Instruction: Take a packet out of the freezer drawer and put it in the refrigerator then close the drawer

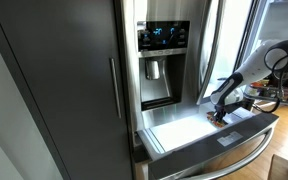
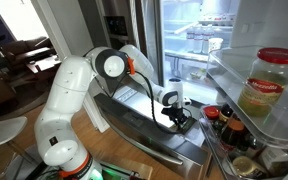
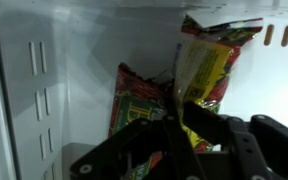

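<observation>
In an exterior view the freezer drawer (image 1: 234,135) stands pulled out under the refrigerator (image 1: 169,60), its white inside bright. The arm reaches down into one end of it, with the gripper (image 1: 219,114) low inside. From here I cannot read the jaws.

In an exterior view from the arm's side, the gripper (image 2: 181,117) is again down in the freezer drawer (image 2: 144,130). Above it the refrigerator (image 2: 194,30) is open and lit, and a big jar (image 2: 269,85) sits in the door shelf nearby.

In the wrist view the gripper (image 3: 184,128) has its jaws close together, and the lower edge of the yellow packet (image 3: 209,65) seems pinched between them. A red packet (image 3: 139,100) leans just beside it, perhaps touching. I think the hold is only on the edge. So the lift should be straight up and slow, so that the red packet is not dragged along. It should clear the drawer rim before turning to the lit shelves.
</observation>
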{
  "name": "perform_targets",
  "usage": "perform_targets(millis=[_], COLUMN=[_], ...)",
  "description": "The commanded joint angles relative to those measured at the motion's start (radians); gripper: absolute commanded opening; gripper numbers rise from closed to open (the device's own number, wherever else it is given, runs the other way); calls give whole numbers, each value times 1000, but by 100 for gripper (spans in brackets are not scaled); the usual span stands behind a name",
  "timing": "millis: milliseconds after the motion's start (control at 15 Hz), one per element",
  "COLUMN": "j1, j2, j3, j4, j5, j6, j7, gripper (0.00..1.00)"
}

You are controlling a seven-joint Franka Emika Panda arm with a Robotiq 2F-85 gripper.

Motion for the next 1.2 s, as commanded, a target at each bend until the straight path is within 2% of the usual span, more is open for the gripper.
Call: perform_targets(millis=[0, 400, 1000, 1067, 1133], j1=[-30, -40, -21, 2, 4], j2=[-39, -128, -348, -271, -289], j3=[30, 61, 44, 29, 26], j4=[-30, -94, -214, -158, -164], j5=[31, 57, 139, 113, 116], j6=[2, -14, -15, -5, -5], j7=[-56, -118, -105, -88, -89], gripper=[0, 1, 1, 1, 6])
